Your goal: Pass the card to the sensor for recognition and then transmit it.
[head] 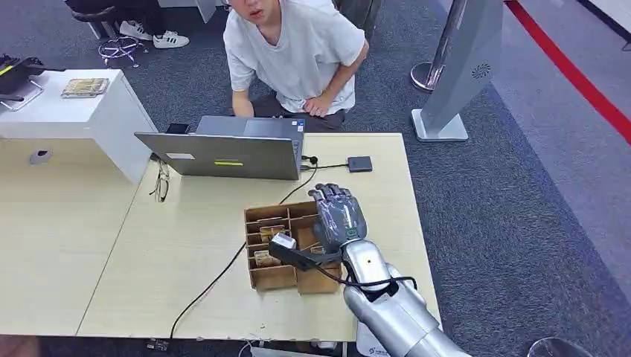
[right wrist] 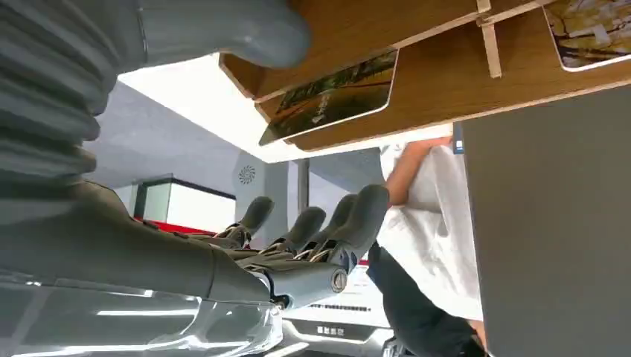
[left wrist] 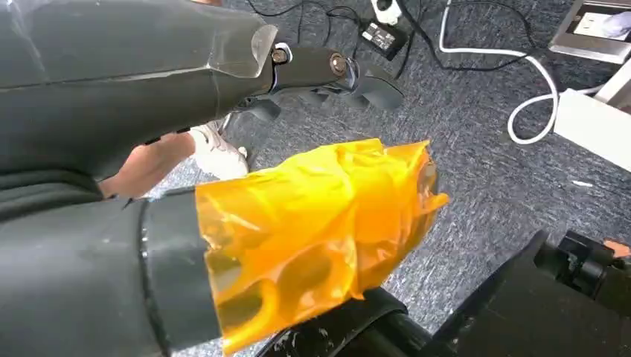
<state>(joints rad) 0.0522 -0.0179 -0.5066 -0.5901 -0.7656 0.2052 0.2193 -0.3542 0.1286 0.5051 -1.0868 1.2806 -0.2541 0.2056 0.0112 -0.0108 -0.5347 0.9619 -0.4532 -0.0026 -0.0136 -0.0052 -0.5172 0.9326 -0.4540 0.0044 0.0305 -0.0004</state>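
A wooden divided box stands on the table before me with picture cards lying in its left cells. My right hand hovers over the box's right side, fingers stretched toward the laptop and apart, holding nothing. In the right wrist view the hand is spread beside the box, with one card leaning in a cell close to the thumb. The small black sensor pad lies beyond the box on its cable. My left hand, its thumb wrapped in orange film, hangs over the carpet and is empty.
A grey laptop stands behind the box, with a person crouched past the table's far edge. Glasses lie left of the laptop. A black cable crosses the table to its front edge. A white cabinet stands far left.
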